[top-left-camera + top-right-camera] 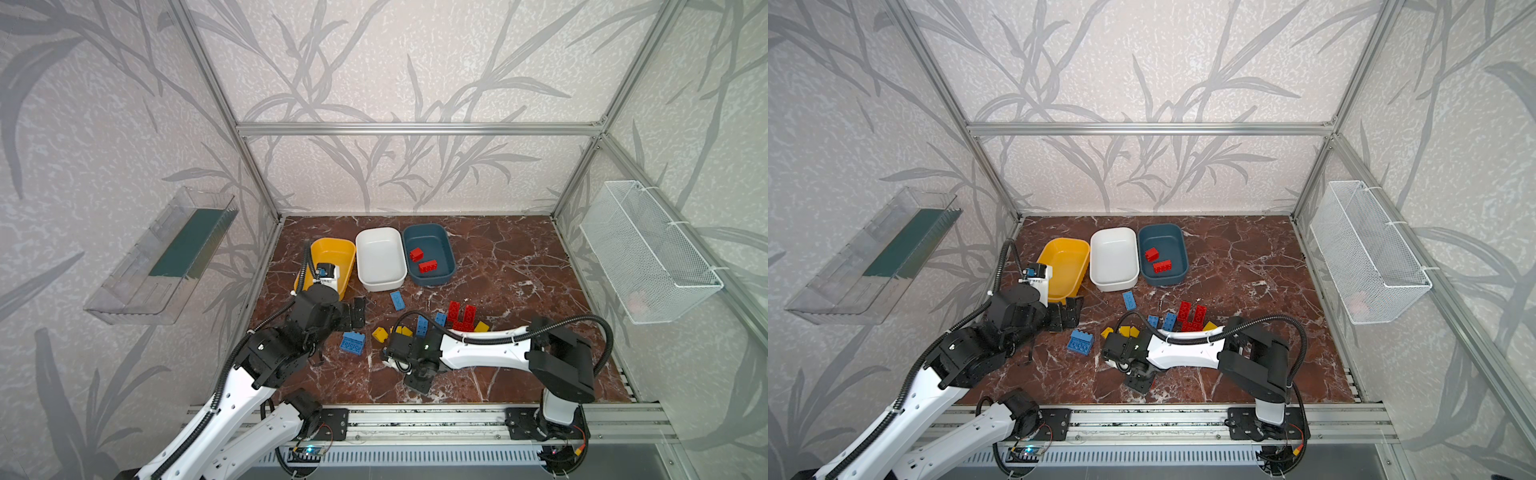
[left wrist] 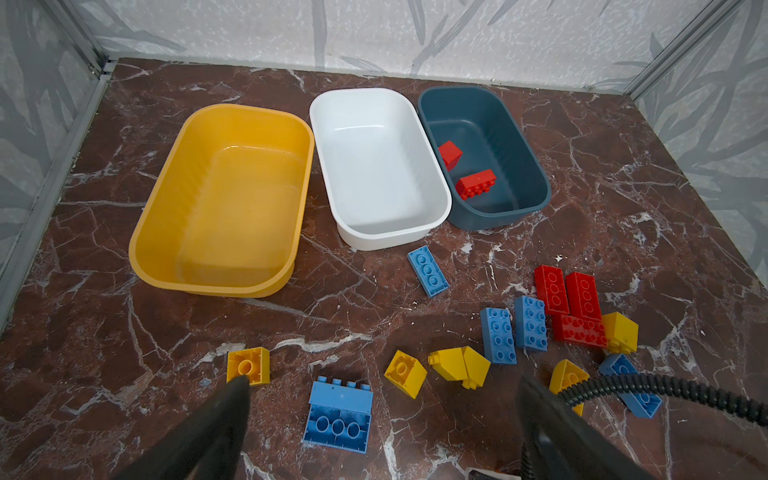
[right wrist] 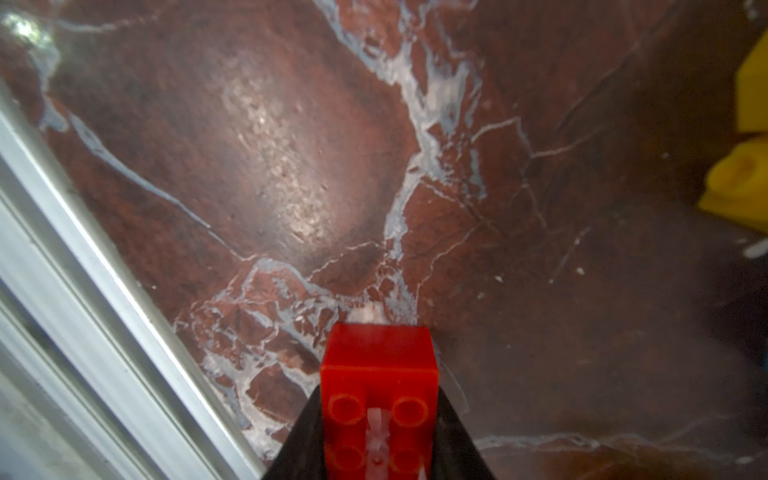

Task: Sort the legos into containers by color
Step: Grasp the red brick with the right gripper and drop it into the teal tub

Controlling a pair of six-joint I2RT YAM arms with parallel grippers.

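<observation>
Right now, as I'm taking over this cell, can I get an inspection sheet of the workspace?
Surface: red-brown marbled tabletop, no spills seen.
Job's things: yellow plastic tub and white plastic tub empty; teal plastic tub holds two red studded bricks; loose red, yellow and blue bricks on the tabletop.
Clutter: nothing seen.
Claws: left claw open, empty; right claw shut on small red studded brick.
Cables: black ribbed cable passes over loose bricks.
Surroundings: clear plastic wall tray, white wire mesh basket, leaf-patterned walls.

Two red legos (image 2: 476,185) lie in the teal container (image 2: 490,218).
</observation>
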